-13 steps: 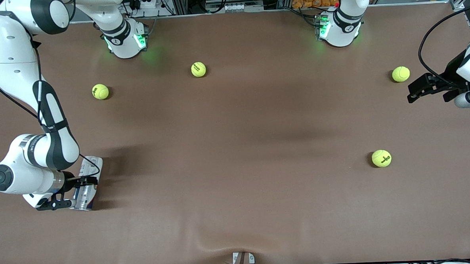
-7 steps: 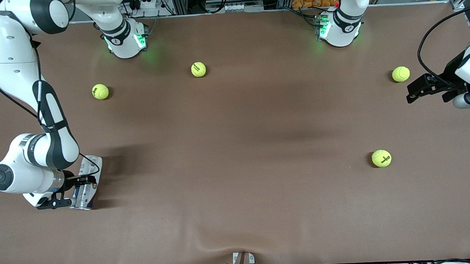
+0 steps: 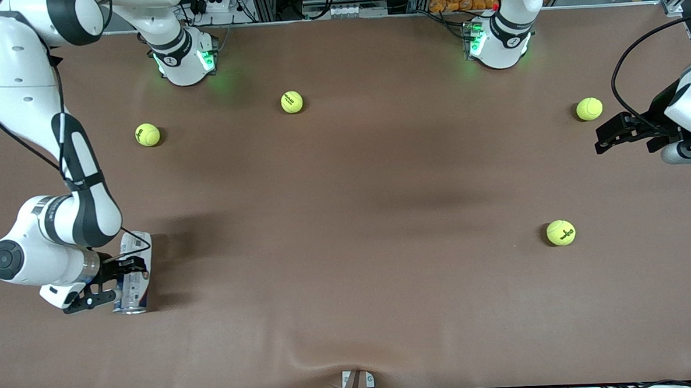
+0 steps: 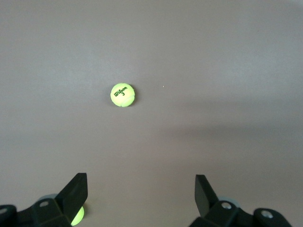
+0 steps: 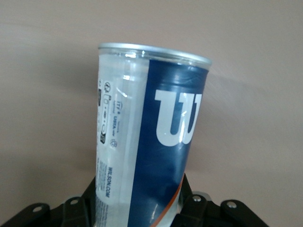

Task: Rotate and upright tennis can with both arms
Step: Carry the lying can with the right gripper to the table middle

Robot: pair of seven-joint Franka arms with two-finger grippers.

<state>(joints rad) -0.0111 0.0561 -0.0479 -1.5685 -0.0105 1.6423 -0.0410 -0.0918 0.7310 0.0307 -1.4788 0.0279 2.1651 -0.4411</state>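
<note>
The tennis can (image 3: 139,244) lies on its side near the right arm's end of the table, its length running toward the front camera. My right gripper (image 3: 119,281) is shut across its lower body. In the right wrist view the can (image 5: 151,142) shows its silvery rim, blue label and white "W", rising from between the right gripper (image 5: 139,208) fingers. My left gripper (image 3: 599,138) hangs open and empty over the left arm's end of the table. In the left wrist view the left gripper (image 4: 140,187) has one tennis ball ahead of it and another by a finger.
Several yellow-green tennis balls lie on the brown table (image 3: 349,287): one (image 3: 147,134) and another (image 3: 292,102) near the bases, one (image 3: 589,109) beside the left gripper, one (image 3: 561,232) nearer the camera. The left wrist view shows a ball (image 4: 123,95) ahead.
My right gripper has closed on the tennis can, and the can with the hand has shifted and turned slightly. The left gripper has barely moved.
</note>
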